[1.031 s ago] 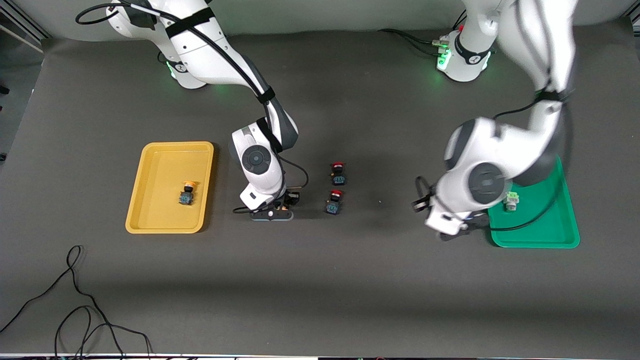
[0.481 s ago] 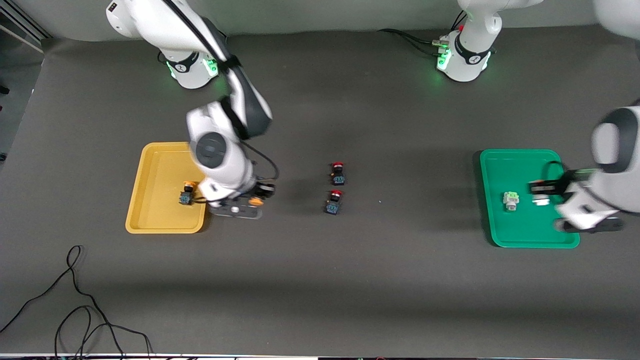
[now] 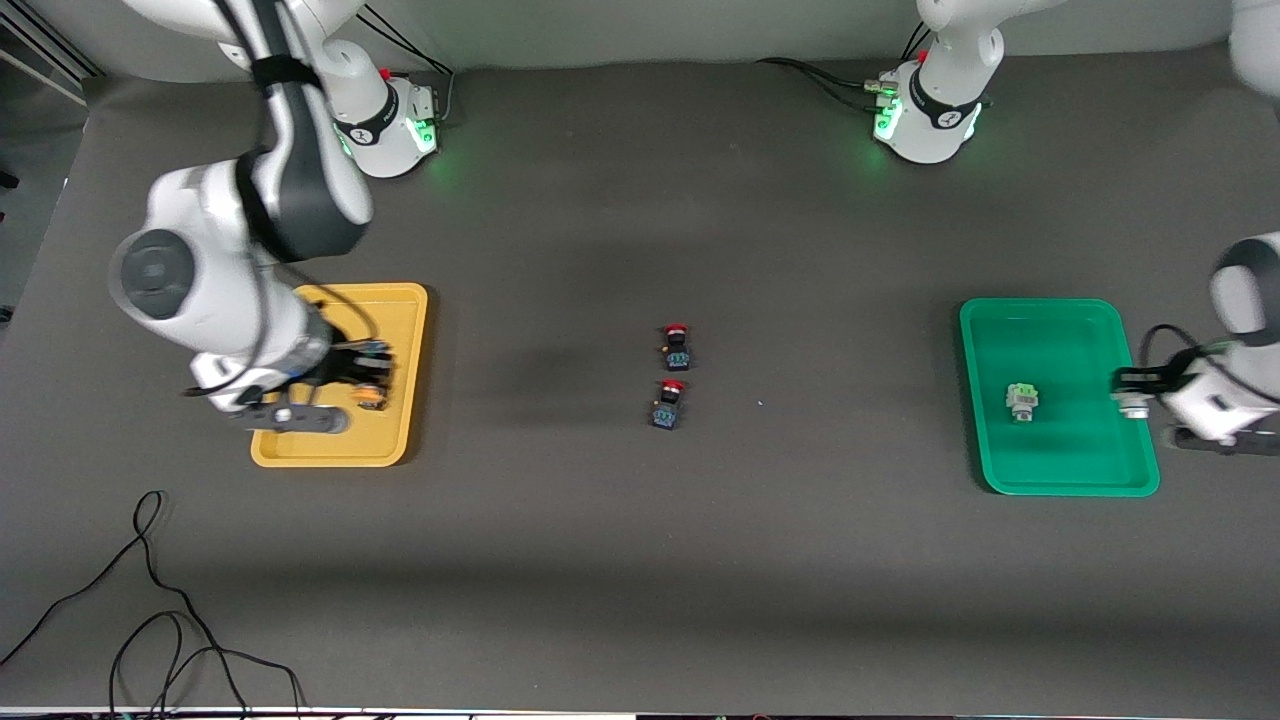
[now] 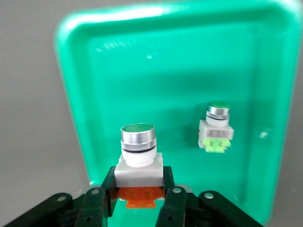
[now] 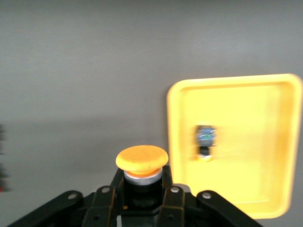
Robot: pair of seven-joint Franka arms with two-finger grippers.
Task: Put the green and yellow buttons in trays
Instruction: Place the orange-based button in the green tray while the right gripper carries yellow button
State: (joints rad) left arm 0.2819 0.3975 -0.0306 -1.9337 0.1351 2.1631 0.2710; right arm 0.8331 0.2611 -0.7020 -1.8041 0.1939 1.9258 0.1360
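My right gripper (image 3: 352, 385) is shut on a yellow-capped button (image 5: 142, 160) with a dark body and holds it over the yellow tray (image 3: 345, 450). A second yellow-capped button (image 5: 206, 140) lies in that tray (image 5: 265, 118); the gripper hides it in the front view. My left gripper (image 3: 1132, 392) is shut on a pale grey button (image 4: 138, 153) with a green cap and an orange base, over the green tray's (image 3: 1050, 330) edge at the left arm's end. Another grey button (image 3: 1022, 401) with a light green base lies in the tray and also shows in the left wrist view (image 4: 217, 128).
Two red-capped buttons (image 3: 677, 345) (image 3: 667, 404) with dark blue bodies stand mid-table between the trays. Black cables (image 3: 150, 610) lie near the table's front edge at the right arm's end.
My right gripper has carried the yellow-capped button from mid-table to over the yellow tray. My left gripper has carried the grey button across the green tray toward the left arm's end.
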